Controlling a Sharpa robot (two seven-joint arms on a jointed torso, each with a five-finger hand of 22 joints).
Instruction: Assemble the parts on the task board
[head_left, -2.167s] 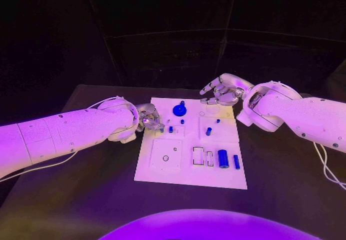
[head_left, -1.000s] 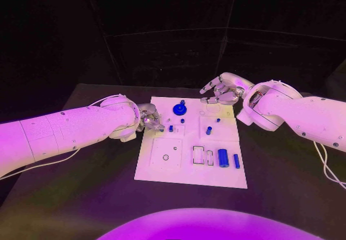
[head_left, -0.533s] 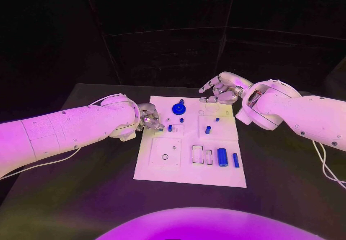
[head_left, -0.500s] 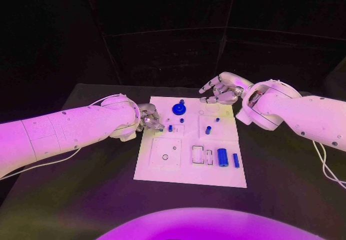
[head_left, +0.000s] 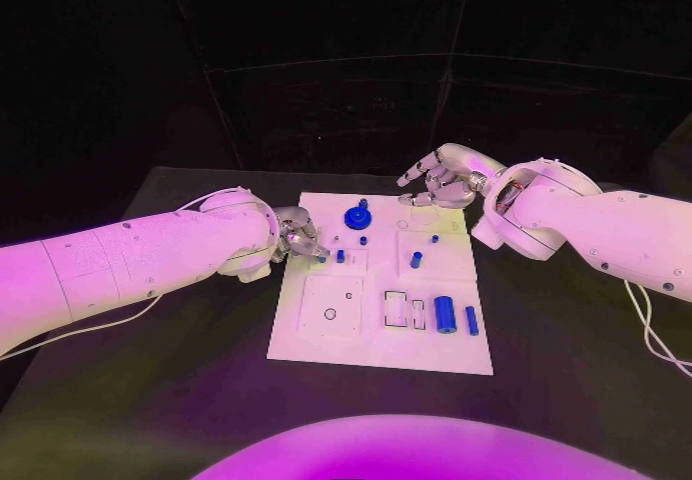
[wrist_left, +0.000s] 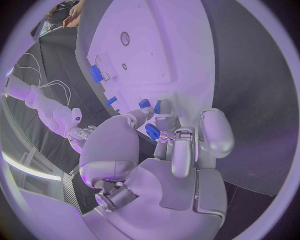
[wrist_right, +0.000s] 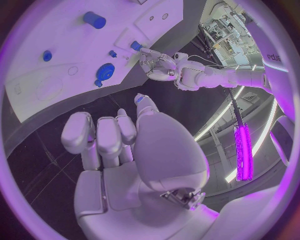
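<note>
- my left hand (head_left: 299, 238), silver and many-fingered at the end of my white left arm (head_left: 137, 262), sits at the left edge of the flat white task board (head_left: 332, 340), in its far half. in my left wrist view its fingers (wrist_left: 177, 150) curl in together toward the thumb, with a small blue part (wrist_left: 152, 132) right at the fingertips; i cannot tell whether i am pinching that part or only touching it.
- just right of that hand, a short blue peg (head_left: 340, 256) stands in the board, and a smaller blue stub (head_left: 364, 241) stands a little farther back.
- behind those, near the board's far edge, lies the round blue gear-like disc with a knob on top (head_left: 358, 218).
- right of the middle, a slim blue pin (head_left: 415, 260) stands upright, with a tiny blue dot (head_left: 434, 239) behind it.
- in the near half, a plain square recess with a small round hole (head_left: 330, 313) lies to the left, then two narrow rectangular slots (head_left: 404, 310).
- beside the slots a thick blue cylinder (head_left: 446, 315) lies on its side, and a thinner blue rod (head_left: 470, 320) lies just to its right, near the board's right edge.
- my right hand (head_left: 443, 180) hovers over the board's far right corner, fingers curled loosely in with nothing in them; my right wrist view shows them bent and bare above the black table (head_left: 577, 350).
</note>
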